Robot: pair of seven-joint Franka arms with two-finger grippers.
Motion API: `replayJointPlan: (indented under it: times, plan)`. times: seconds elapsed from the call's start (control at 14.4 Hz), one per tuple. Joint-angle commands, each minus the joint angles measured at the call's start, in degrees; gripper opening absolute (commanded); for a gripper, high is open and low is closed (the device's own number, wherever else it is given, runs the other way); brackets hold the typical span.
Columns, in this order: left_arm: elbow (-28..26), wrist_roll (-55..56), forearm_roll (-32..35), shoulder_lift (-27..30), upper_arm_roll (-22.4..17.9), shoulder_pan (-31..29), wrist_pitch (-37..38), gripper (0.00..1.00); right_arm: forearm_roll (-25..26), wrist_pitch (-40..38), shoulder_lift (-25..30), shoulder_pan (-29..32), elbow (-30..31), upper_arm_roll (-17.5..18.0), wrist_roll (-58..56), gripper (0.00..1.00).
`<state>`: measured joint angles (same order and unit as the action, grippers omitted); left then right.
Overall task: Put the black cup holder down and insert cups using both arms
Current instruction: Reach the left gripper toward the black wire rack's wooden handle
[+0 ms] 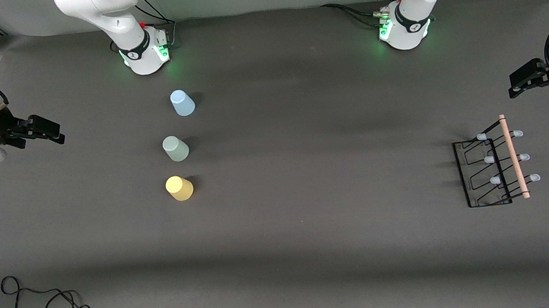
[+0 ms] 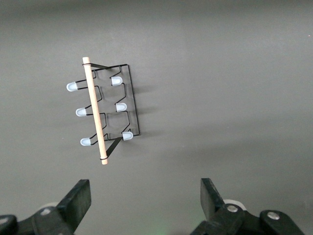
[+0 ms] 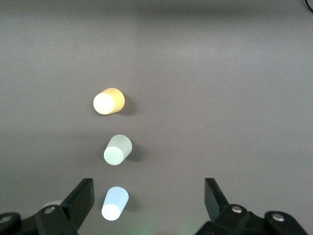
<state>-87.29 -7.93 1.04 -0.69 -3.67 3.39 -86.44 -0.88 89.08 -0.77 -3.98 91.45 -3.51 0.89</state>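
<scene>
Front view: three cups in a row toward the right arm's end, upside down: blue cup (image 1: 182,103) nearest the bases, grey-green cup (image 1: 175,148) in the middle, yellow cup (image 1: 179,188) nearest the camera. Black cup holder (image 1: 493,168) toward the left arm's end. Right gripper (image 1: 46,131) and left gripper (image 1: 523,80) up in the air at the frame edges, arms largely cut off.

Left wrist view: fingers (image 2: 78,198) spread wide, empty, over bare table near the holder (image 2: 105,110).

Right wrist view: fingers (image 3: 83,198) spread, empty; blue cup (image 3: 115,203) between them lower down, fingertips only partly shown.

cups: blue (image 1: 182,103) | grey-green (image 1: 175,148) | yellow (image 1: 179,188) | holder (image 1: 493,170): black
</scene>
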Motion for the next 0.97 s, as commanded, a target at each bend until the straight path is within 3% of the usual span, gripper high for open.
replayJointPlan:
  times: [0.0, 0.35, 0.76, 0.9]
  plan:
    - [-1.8, 0.0, 0.0, 0.9, -0.4, 0.7, -0.8, 1.0, -0.4, 0.0, -0.6, 0.5, -1.3, 0.3, -0.4, 1.0]
    - [-2.0, -0.3, 0.3, -1.3, -0.8, -0.6, -3.1, 1.0, -0.4, -0.1, -0.7, 0.6, -1.2, 0.3, -0.2, 1.0]
    - [-9.9, -2.6, 2.1, -7.4, -0.8, -6.1, -15.7, 1.0, -0.4, -0.2, -0.7, 0.6, -0.9, 0.2, -0.4, 1.0]
    - [-13.2, -2.8, 3.3, -8.8, -0.9, -7.8, -17.1, 0.92, -0.4, -0.2, -0.7, 0.5, -0.7, 0.2, -0.4, 1.0]
